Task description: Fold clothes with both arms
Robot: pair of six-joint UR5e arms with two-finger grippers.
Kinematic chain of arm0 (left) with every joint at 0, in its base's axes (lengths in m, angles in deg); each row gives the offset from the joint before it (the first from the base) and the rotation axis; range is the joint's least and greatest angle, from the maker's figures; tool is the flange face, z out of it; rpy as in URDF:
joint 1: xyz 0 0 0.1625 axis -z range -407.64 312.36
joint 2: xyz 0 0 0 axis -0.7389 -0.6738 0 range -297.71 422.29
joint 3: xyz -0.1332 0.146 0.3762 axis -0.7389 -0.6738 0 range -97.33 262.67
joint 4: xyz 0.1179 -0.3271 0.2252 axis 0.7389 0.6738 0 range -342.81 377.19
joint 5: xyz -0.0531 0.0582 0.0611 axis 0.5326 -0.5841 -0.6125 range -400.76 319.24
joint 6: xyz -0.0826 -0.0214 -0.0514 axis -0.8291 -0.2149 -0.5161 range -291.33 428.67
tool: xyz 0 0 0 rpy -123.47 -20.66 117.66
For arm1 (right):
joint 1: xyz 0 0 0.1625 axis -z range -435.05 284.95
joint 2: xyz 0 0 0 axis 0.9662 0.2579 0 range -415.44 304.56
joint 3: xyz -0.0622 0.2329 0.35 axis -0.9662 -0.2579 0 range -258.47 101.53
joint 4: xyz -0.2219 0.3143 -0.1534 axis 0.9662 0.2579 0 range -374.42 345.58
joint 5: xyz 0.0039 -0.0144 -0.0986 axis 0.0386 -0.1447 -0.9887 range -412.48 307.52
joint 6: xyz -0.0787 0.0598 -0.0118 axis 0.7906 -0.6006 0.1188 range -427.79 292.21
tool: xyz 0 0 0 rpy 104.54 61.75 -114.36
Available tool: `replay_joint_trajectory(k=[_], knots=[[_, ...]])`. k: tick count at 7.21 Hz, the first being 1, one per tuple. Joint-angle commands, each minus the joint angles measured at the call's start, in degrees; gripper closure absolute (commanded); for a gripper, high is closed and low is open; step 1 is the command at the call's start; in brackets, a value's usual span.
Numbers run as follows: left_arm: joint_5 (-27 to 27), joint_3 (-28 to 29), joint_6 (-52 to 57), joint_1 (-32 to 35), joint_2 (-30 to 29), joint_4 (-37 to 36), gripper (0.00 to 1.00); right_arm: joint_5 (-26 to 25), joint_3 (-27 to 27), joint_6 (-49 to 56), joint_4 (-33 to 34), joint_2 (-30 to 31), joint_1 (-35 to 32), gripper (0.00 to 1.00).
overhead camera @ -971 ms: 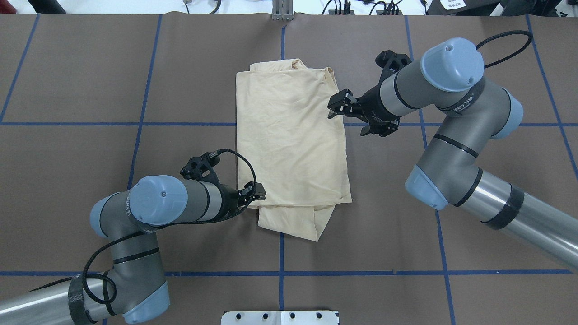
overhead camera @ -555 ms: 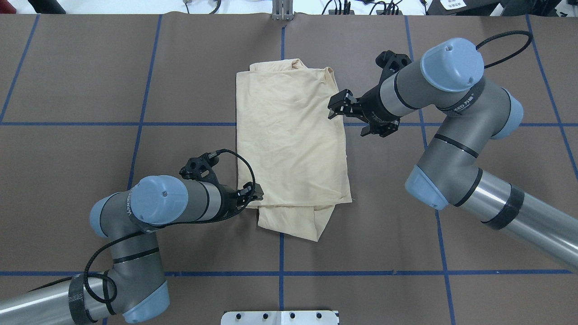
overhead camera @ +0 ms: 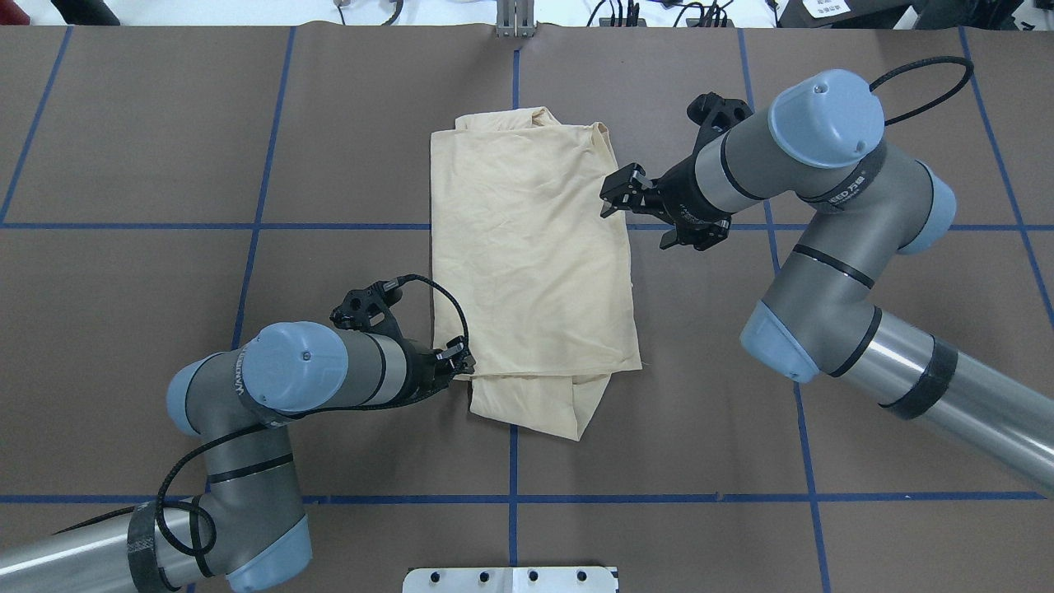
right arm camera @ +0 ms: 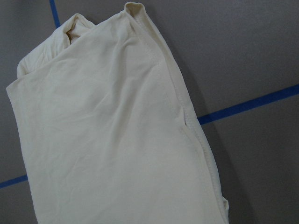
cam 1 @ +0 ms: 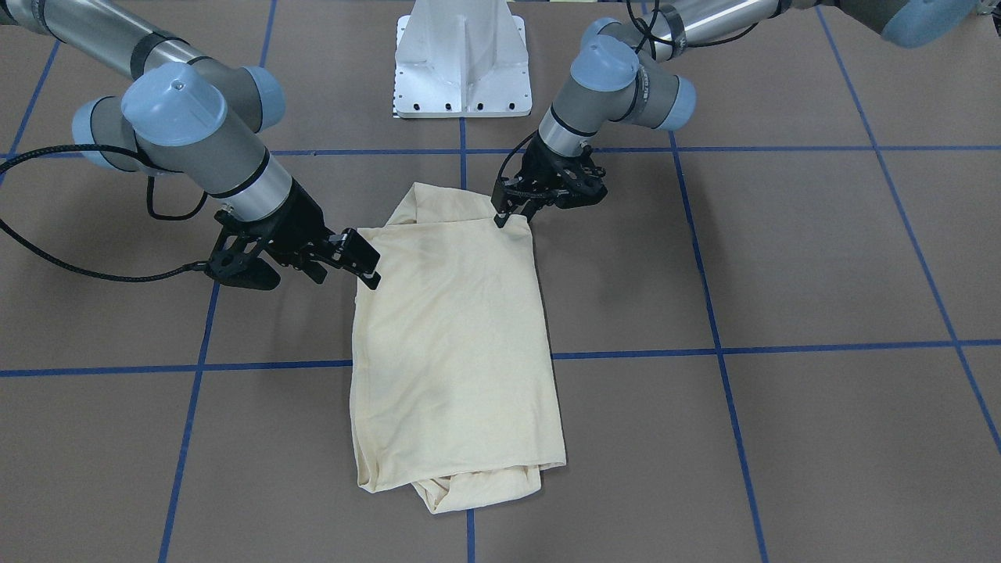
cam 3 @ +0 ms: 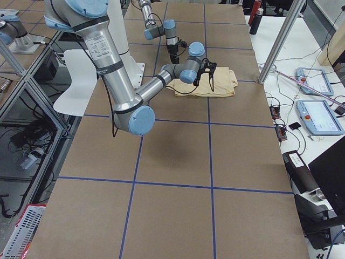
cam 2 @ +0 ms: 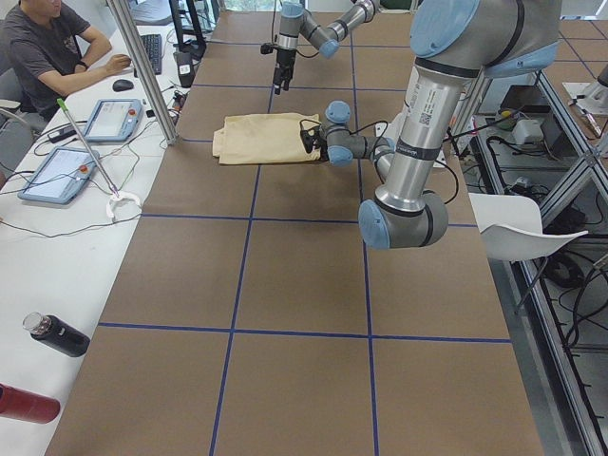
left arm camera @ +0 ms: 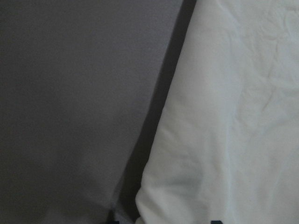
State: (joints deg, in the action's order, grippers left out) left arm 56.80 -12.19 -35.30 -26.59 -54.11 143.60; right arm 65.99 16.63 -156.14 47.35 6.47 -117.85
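The clothes, one cream shirt folded into a long rectangle, lie flat mid-table with a doubled flap at the near end. The chest print is hidden. My left gripper hovers at the shirt's near-left corner, its fingertips astride the cloth edge and apart, holding nothing. Its wrist view shows only that cloth edge against the table. My right gripper stands open at the shirt's right edge, toward the far end, with nothing in it. The right wrist view looks down on the folded collar end.
Brown table cover with blue tape grid lines. The white pedestal base stands at the robot's side. In the exterior left view a person sits at a side desk with tablets, and bottles lie near.
My left gripper has partly closed at the shirt's near-left corner. The right arm has barely shifted. The shirt has not moved.
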Motion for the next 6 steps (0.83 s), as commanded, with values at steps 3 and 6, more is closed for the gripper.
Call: replay_joint_trajectory(k=[3, 6], knots=[[0.0, -0.4, 0.3, 0.0, -0.1, 0.0, 1.0, -1.3, 0.3, -5.7, 0.0, 0.1, 1.4, 0.01], [0.1, -0.8, 0.6, 0.1, 0.1, -0.3, 1.0, -15.4, 5.0, -19.5, 9.2, 0.0, 11.7, 0.0]])
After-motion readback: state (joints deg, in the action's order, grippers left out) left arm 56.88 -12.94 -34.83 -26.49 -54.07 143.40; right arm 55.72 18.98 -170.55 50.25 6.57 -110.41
